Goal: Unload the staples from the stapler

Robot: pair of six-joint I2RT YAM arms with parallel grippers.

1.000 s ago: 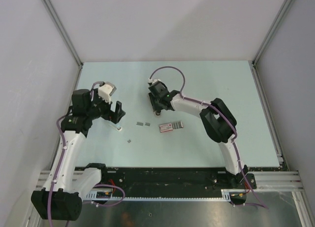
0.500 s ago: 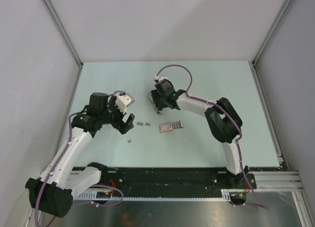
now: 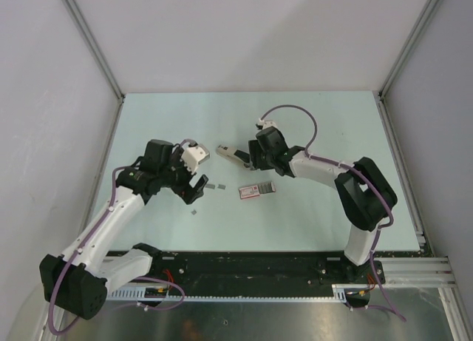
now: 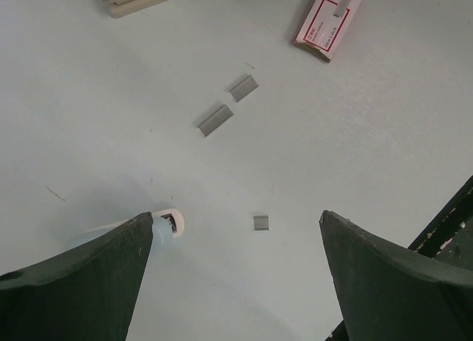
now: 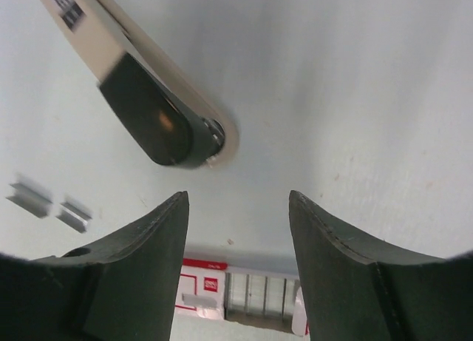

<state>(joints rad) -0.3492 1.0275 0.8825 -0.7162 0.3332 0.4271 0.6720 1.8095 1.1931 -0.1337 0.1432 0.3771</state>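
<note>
Where the left gripper hangs with its jaws spread wide and holding nothing, a small white piece lies at one fingertip; further right, a red-and-white staple box. Surface: pale green table, grey walls around. Staples: two grey strips and a shorter bit, loose between left gripper and box. Stapler: beige, dark-ended, flat on the table just beyond the right gripper, jaws apart, gripping nothing.
</note>
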